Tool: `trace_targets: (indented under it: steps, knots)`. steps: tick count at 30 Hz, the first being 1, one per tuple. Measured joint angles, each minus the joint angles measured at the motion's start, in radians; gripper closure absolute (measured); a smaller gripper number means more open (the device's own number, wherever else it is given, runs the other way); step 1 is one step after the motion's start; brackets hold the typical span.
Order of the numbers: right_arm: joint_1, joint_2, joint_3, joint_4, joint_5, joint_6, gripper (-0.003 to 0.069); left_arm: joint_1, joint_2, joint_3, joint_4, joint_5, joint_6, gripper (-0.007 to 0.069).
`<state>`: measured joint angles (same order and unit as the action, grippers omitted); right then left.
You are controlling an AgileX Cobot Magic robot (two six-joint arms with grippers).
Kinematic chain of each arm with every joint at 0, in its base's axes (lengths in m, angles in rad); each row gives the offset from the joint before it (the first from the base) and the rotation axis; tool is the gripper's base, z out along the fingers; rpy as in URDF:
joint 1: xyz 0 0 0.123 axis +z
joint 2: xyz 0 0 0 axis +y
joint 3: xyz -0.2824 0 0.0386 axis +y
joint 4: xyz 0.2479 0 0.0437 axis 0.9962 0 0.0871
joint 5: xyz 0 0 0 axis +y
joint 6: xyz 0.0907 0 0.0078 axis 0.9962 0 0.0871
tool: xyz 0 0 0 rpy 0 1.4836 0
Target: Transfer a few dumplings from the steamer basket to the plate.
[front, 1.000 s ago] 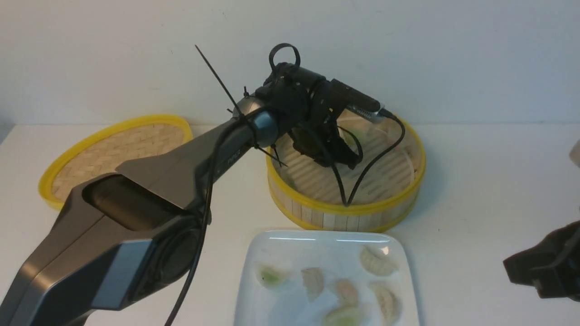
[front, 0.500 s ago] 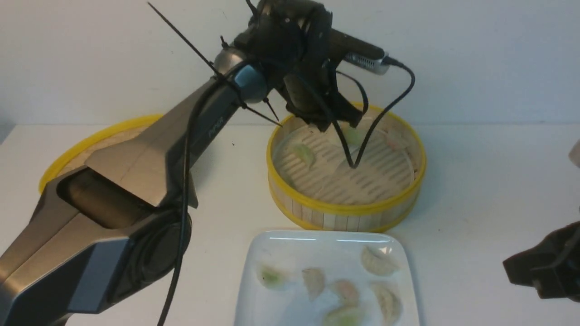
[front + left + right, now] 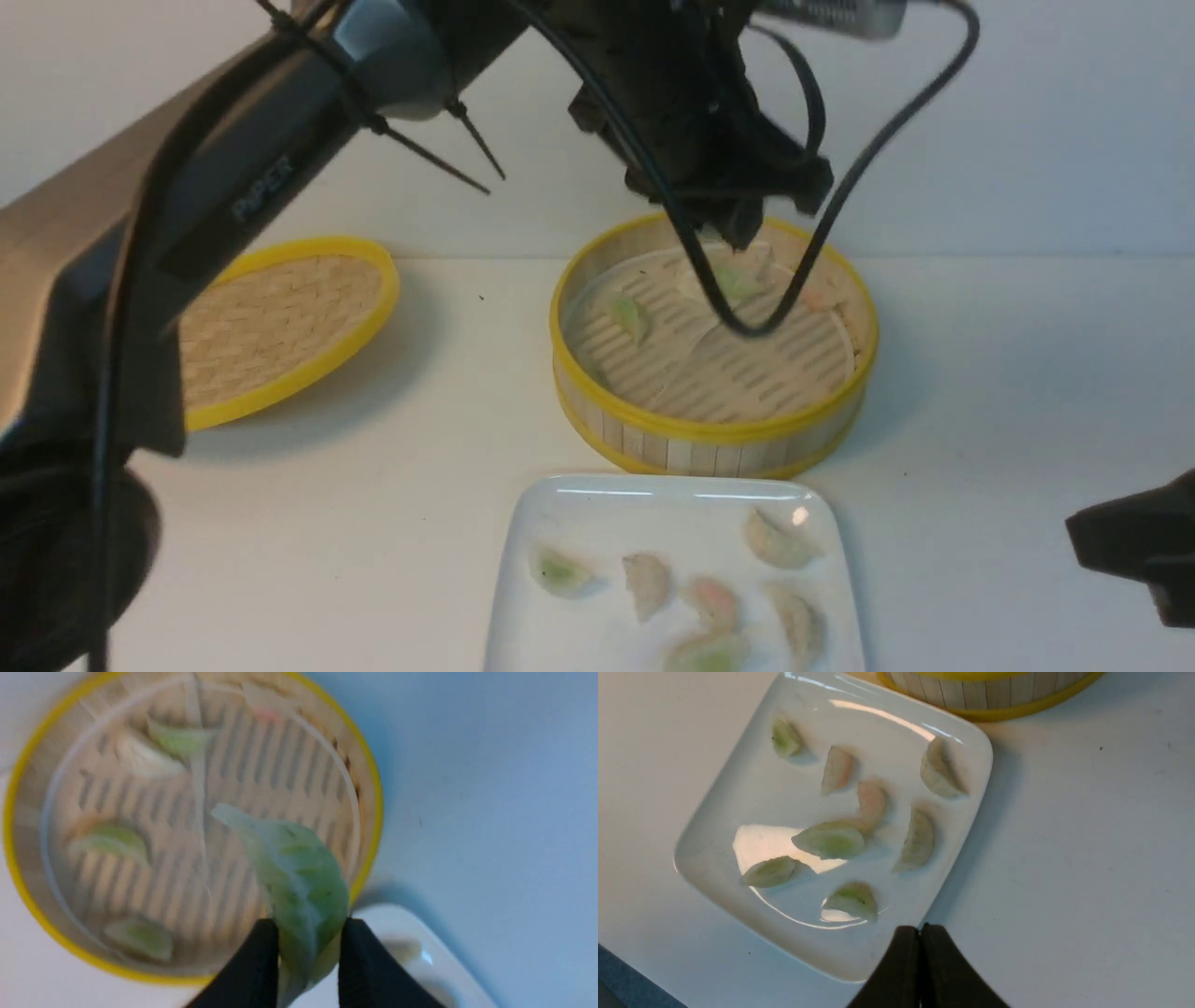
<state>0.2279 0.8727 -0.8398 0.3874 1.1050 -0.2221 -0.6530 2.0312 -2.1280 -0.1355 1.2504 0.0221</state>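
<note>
Right between the left pincer's [image 3: 310, 940] tips, a green dumpling [image 3: 306, 872]

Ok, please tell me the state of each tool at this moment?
Left tool: closed on a green-filled dumpling.
Right tool: closed, holding nothing.

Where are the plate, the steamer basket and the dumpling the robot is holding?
Plate [image 3: 551, 635]: front view, bare white surface.
Steamer basket [image 3: 691, 430]: front view, yellow top rim.
Held dumpling [image 3: 310, 877]: left wrist view, green middle.
</note>
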Motion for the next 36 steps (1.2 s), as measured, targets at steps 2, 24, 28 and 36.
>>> trace_targets:
  steps: [2, 24, 28, 36]
  knots:
    - [0.000, -0.017, 0.000, 0.000, -0.004, 0.001, 0.0673, -0.021, -0.058, 0.179, 0.003, 0.000, 0.001, 0.0481]
    - [0.000, -0.056, 0.000, 0.009, -0.019, 0.016, 0.0673, -0.032, -0.124, 0.765, -0.100, -0.190, 0.057, 0.0422]
    - [0.000, -0.056, 0.000, 0.016, -0.019, 0.038, 0.0673, -0.032, -0.124, 0.766, -0.103, -0.194, 0.056, 0.0258]
    - [0.000, -0.065, 0.000, 0.037, -0.020, 0.043, 0.0673, -0.032, -0.126, 0.721, -0.100, -0.185, 0.052, 0.0162]
